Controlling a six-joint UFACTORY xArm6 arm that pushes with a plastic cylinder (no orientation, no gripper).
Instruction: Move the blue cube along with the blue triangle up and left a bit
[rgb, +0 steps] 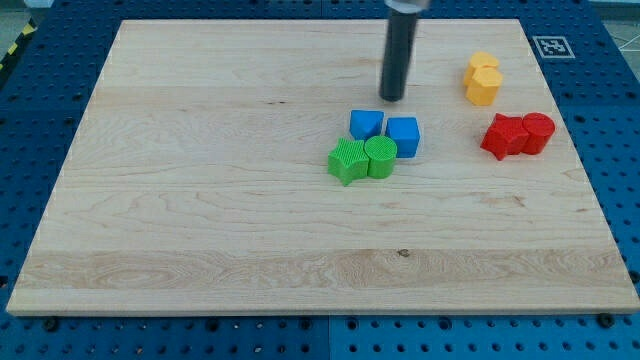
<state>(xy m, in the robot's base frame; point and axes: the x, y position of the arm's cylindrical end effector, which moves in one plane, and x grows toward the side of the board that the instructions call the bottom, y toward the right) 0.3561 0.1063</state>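
The blue cube (403, 136) sits near the board's middle, touching the blue triangle (366, 124) on its left. My tip (392, 98) is a dark rod ending just above and between the two blue blocks, a short gap from them. Right below the blue pair lie a green star-shaped block (347, 161) and a green cylinder (380, 157), side by side and close against the blue blocks.
Two yellow blocks (482, 81) stand together at the view's upper right. A red star-shaped block (503, 136) and a red cylinder (537, 132) lie at the right. The wooden board (200, 200) rests on a blue perforated table.
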